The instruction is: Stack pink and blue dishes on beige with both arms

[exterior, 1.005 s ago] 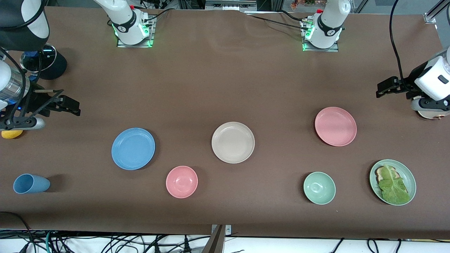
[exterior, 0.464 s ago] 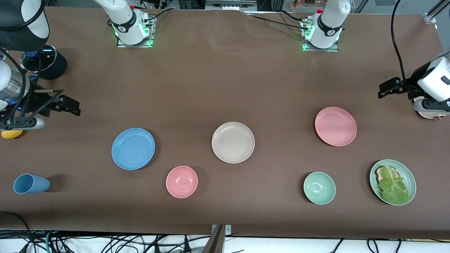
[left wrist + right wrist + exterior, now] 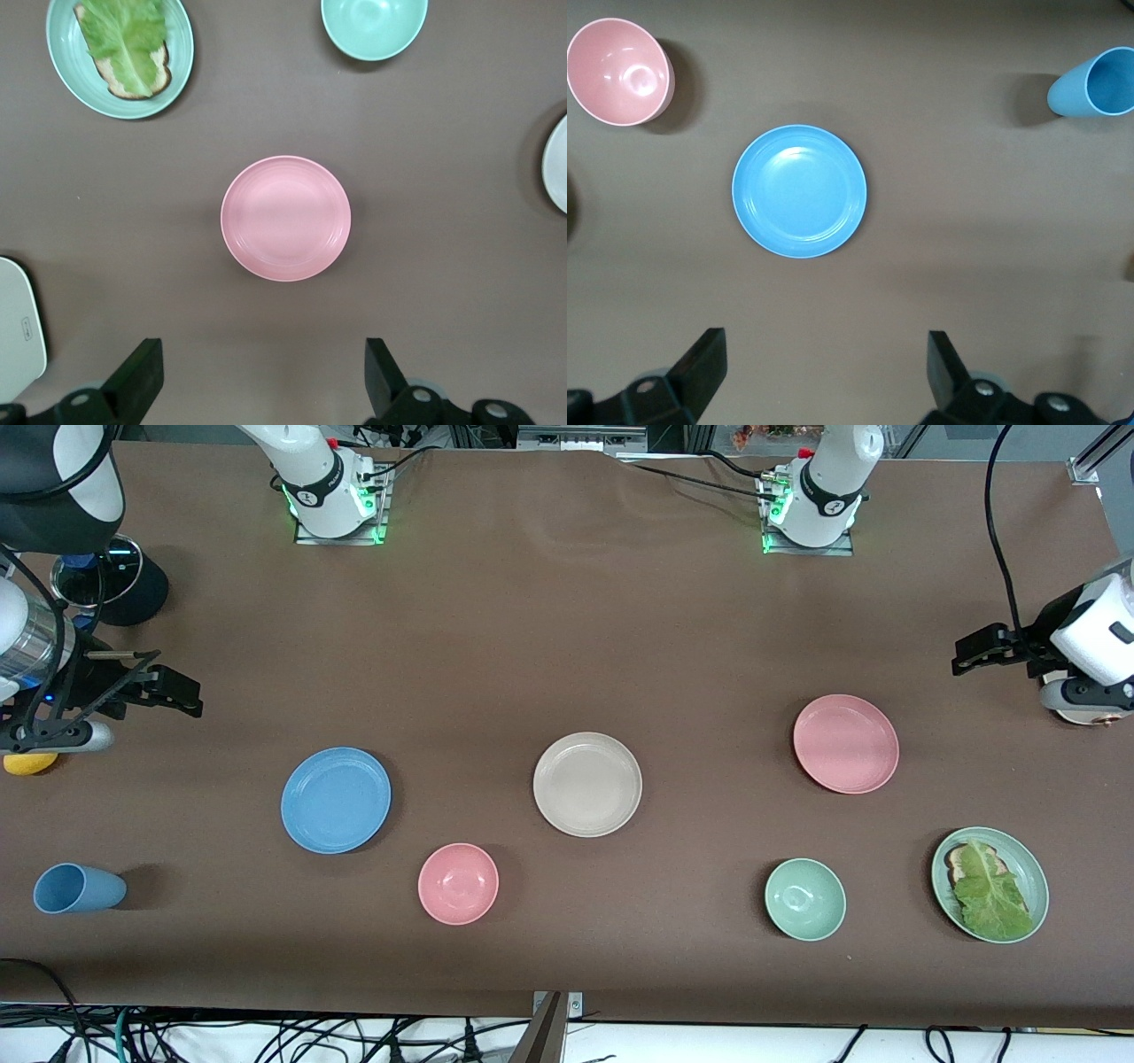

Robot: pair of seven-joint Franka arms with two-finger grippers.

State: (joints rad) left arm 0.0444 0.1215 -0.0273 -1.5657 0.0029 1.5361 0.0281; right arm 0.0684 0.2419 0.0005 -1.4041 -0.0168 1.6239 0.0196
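The beige plate (image 3: 587, 784) lies in the middle of the table. The light blue plate (image 3: 336, 800) lies toward the right arm's end, and the pink plate (image 3: 845, 743) toward the left arm's end. All three lie flat and apart. My right gripper (image 3: 190, 695) hangs open over bare table beside the blue plate (image 3: 799, 191), its own gripper (image 3: 826, 343) holding nothing. My left gripper (image 3: 964, 654) hangs open over bare table by the pink plate (image 3: 285, 219), with nothing between its fingers (image 3: 142, 363).
A pink bowl (image 3: 458, 883), a green bowl (image 3: 804, 899) and a green plate with lettuce (image 3: 1032, 868) lie nearer the front camera. A blue cup (image 3: 78, 888) lies on its side at the right arm's end, with a yellow object (image 3: 29, 763) under that arm.
The left arm's wrist has drifted slightly toward its own end of the table. The right arm and all the dishes have not moved.
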